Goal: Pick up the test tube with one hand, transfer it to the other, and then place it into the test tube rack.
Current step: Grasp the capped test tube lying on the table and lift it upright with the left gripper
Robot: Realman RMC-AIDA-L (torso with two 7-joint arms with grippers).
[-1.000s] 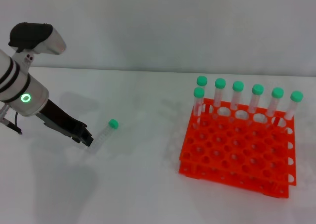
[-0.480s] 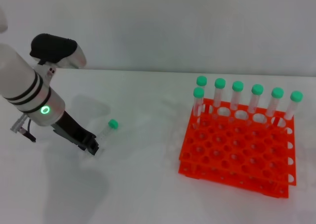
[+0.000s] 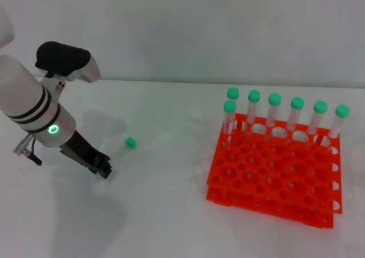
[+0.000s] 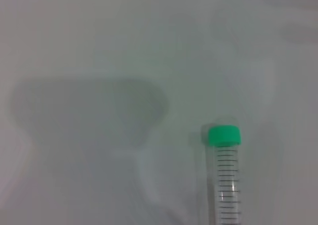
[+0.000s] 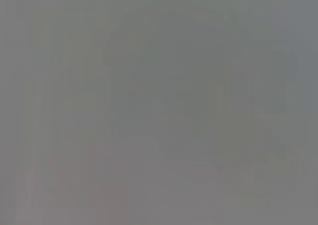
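The test tube (image 3: 122, 151) lies on the white table, its mint-green cap (image 3: 130, 143) pointing away from me. The left wrist view shows it (image 4: 224, 180) close up, cap end first. My left gripper (image 3: 104, 170), black on the silver-white arm with a green light ring (image 3: 53, 129), is low over the table at the tube's bottom end. I cannot tell whether it touches the tube. The orange test tube rack (image 3: 268, 200) stands at the right. My right gripper is out of view; the right wrist view shows only plain grey.
Several capped tubes (image 3: 274, 109) stand upright in the rack's back row, and one more at the left of the second row; its other holes are open. The left arm's thick body (image 3: 31, 101) leans over the table's left side. The table's far edge meets a pale wall.
My left gripper has come down at the tube's bottom end. The tube and the rack have not moved.
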